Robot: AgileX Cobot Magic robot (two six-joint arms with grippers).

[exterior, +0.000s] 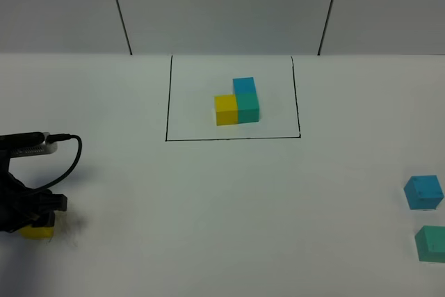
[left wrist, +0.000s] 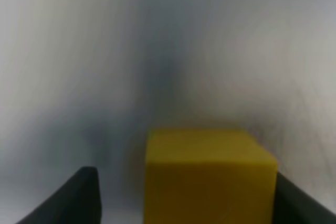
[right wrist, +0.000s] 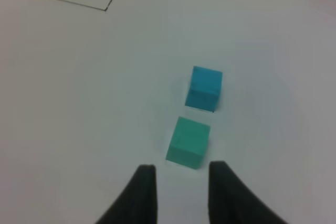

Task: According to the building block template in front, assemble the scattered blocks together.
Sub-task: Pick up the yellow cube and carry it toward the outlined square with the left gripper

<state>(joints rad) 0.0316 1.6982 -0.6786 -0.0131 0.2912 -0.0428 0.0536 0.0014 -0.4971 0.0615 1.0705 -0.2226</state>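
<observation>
A black drawn rectangle [exterior: 233, 138] at twelve o'clock encloses the yellow-teal-blue cube template [exterior: 245, 106]. Left gripper [left wrist: 184, 174] sits spread around a matte yellow cube [left wrist: 210, 182]; right gripper [right wrist: 182, 167] is nearly closed.

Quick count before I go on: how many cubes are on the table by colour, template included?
Yellow: 2, framed yellow cube, loose yellow cube
Teal: 2, framed teal cube, loose teal cube
Blue: 2, framed blue cube, loose blue cube
Total: 6 cubes

White table [exterior: 208, 206] before grey panelled wall [exterior: 222, 5].
</observation>
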